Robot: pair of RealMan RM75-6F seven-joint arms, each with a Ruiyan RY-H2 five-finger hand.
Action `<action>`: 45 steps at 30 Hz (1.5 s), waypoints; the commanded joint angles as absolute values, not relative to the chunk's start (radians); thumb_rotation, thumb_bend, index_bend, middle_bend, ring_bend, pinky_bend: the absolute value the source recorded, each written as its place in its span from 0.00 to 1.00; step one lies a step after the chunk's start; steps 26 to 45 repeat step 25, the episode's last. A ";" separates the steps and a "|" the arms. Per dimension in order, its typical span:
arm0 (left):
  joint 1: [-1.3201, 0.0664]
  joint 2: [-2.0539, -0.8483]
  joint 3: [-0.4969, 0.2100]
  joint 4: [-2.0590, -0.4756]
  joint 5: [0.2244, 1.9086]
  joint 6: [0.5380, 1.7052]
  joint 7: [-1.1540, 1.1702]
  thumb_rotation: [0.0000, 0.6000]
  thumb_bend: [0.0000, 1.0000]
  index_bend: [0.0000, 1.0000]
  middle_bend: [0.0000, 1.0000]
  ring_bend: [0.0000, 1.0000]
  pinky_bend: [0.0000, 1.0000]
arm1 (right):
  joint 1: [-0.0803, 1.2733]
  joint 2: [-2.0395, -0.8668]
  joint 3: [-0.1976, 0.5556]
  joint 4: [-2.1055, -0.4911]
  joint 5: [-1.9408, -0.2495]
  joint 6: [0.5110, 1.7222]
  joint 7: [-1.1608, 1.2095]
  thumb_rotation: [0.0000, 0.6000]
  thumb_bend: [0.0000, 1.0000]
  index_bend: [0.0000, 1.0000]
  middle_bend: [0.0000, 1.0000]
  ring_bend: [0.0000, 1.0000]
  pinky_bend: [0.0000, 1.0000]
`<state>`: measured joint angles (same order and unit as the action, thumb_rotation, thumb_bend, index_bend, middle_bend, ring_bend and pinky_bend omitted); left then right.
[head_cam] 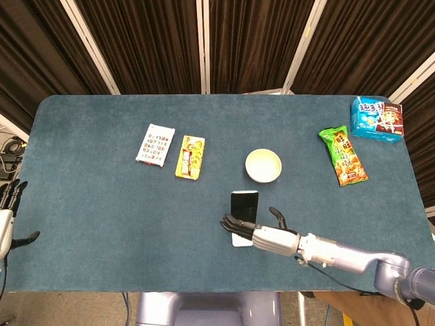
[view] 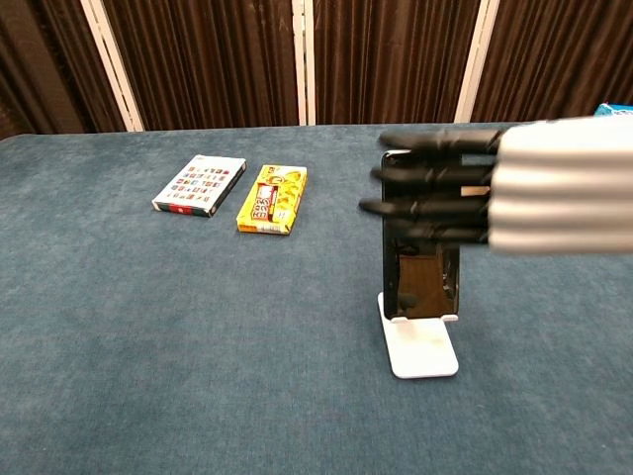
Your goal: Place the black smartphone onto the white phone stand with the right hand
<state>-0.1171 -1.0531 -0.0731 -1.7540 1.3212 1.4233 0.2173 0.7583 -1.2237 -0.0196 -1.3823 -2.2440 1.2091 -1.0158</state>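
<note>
The black smartphone (view: 422,267) stands upright on the white phone stand (view: 423,348), leaning on its back support; the head view shows the phone (head_cam: 244,206) above the stand's base (head_cam: 238,240). My right hand (view: 514,188) hovers in front of the phone's upper half with its fingers (view: 425,180) stretched out flat and holding nothing; it looks blurred. Seen from the head camera, that right hand (head_cam: 262,235) sits just to the right of the stand, its fingers over the phone's lower part. My left hand (head_cam: 7,216) hangs off the table's left edge, fingers apart and empty.
A white bowl (head_cam: 263,166) sits just behind the phone. A yellow snack box (view: 273,199) and a white card pack (view: 200,185) lie at the left. A green snack bag (head_cam: 344,156) and a blue box (head_cam: 377,119) are at the far right.
</note>
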 commanded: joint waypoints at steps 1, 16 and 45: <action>-0.115 -1.049 -0.072 -1.758 1.328 1.428 0.211 1.00 0.00 0.00 0.00 0.00 0.00 | 0.695 -1.182 -0.029 -1.312 -2.241 1.380 -0.891 1.00 0.37 0.09 0.00 0.00 0.06; -0.090 -1.032 -0.065 -1.776 1.378 1.478 0.170 1.00 0.00 0.00 0.00 0.00 0.00 | 0.398 -1.196 0.032 -1.306 -1.718 1.596 -0.326 1.00 0.00 0.00 0.00 0.00 0.00; -0.071 -1.021 -0.046 -1.784 1.437 1.510 0.136 1.00 0.00 0.00 0.00 0.00 0.00 | 0.241 -1.174 0.024 -1.547 -1.494 1.575 -0.201 1.00 0.00 0.00 0.00 0.00 0.00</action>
